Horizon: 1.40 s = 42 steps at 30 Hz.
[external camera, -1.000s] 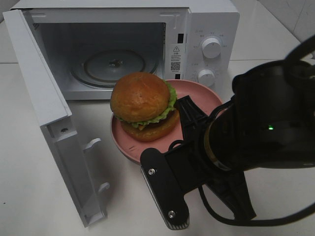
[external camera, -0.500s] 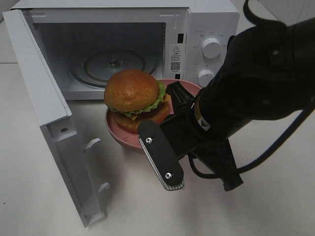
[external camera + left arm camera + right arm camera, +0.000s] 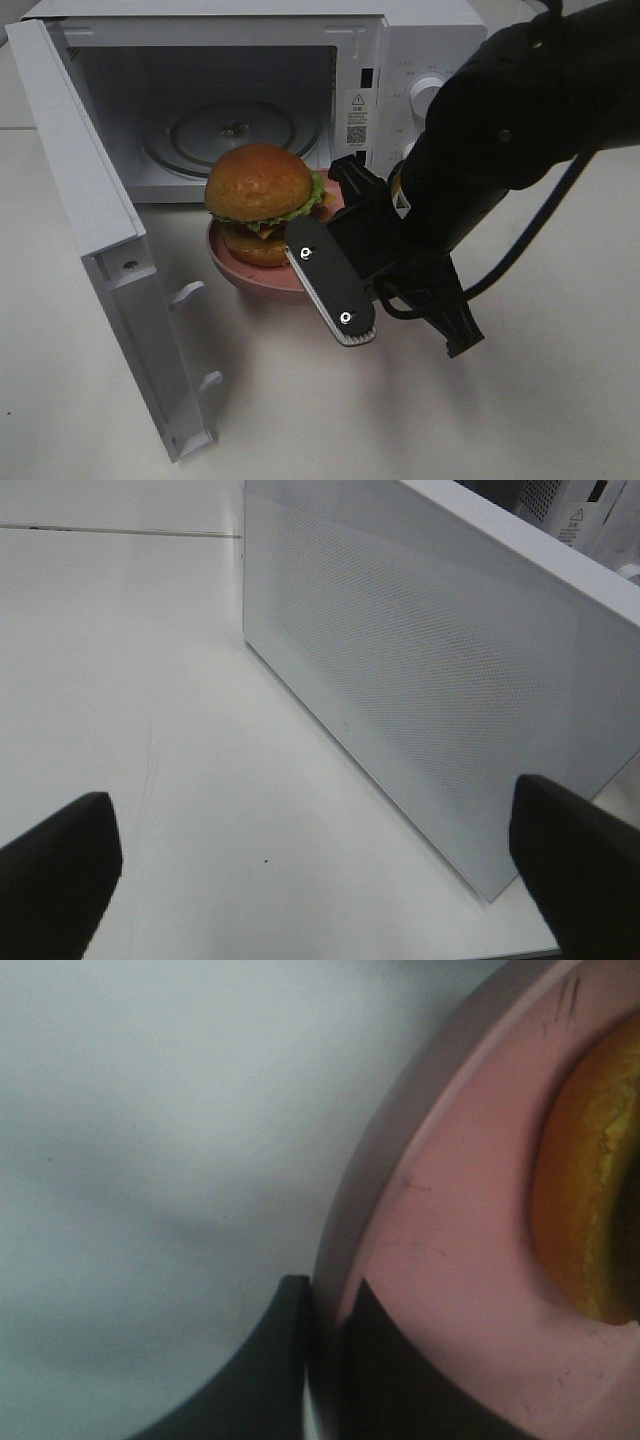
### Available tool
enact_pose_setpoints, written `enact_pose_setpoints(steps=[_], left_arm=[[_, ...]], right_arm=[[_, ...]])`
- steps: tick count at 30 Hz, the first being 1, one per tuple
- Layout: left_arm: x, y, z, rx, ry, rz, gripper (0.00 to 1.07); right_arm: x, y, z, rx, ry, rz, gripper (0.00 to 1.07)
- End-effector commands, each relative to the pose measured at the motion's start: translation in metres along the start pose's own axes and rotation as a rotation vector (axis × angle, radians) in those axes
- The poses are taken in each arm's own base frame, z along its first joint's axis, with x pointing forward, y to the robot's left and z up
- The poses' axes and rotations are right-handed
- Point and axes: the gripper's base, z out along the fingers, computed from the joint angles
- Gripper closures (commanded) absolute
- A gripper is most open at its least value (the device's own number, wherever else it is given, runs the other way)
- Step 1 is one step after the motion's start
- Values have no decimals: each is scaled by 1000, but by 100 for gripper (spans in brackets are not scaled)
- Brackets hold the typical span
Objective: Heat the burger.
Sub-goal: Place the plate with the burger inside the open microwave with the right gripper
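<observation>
Burger (image 3: 258,200) report from my console: the round burger, with a glossy golden-brown bun, a frill of green lettuce and a dark patty, sits on a round pink plate (image 3: 236,266). The plate is just in front of the mouth of the white microwave oven (image 3: 430,50), outside the cavity. Its hinged white door (image 3: 90,220) stands wide open on the left of the high view. Inside I can see the round glass turntable (image 3: 232,130), with nothing on it.

My right gripper (image 3: 342,195) is pinched nearly closed on the plate's near rim. In the right wrist view its dark fingers (image 3: 270,1370) straddle the pink edge, one outside and one inside, and the bun's underside shows beyond. I cannot tell whether the plate rests on the white table (image 3: 560,400) or hangs just above it.

My left gripper (image 3: 318,870) shows only in its own wrist view. Its jaws are spread as wide as they go, holding nothing, above the table near the door's perforated outer face.
</observation>
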Motion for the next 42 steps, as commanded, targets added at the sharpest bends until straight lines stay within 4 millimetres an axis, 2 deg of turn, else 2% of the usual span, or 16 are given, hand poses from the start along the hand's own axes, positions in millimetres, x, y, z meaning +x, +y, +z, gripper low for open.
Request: enact_pose_setpoints(steps=[1,12,20,28,34,36,42], left_arm=[[1,-1,-1,-3,-17,-1,9],[1,-1,-1,-3,-17,-1,9],[1,-1,-1,-3,-17,-1,9],[1,-1,-1,-3,-17,-1,9],[1,-1,-1,-3,-17,-2,9],[1,-1,-1,-3,-17,-2,9],[1,-1,-1,-3,-17,-2,9]], right_arm=[[-3,-16,-3,92,-29,-17,106],[-7,-49,12,139,-32,-2,105],[-10,-59,22,155,-42,5,105],[-16,-83,35,188,-47,12,104],[-18,-93,39,202,-45,14,104],[-21,-105,46,221,-43,28,104],[-22,-114,52,225,-28,32,104]])
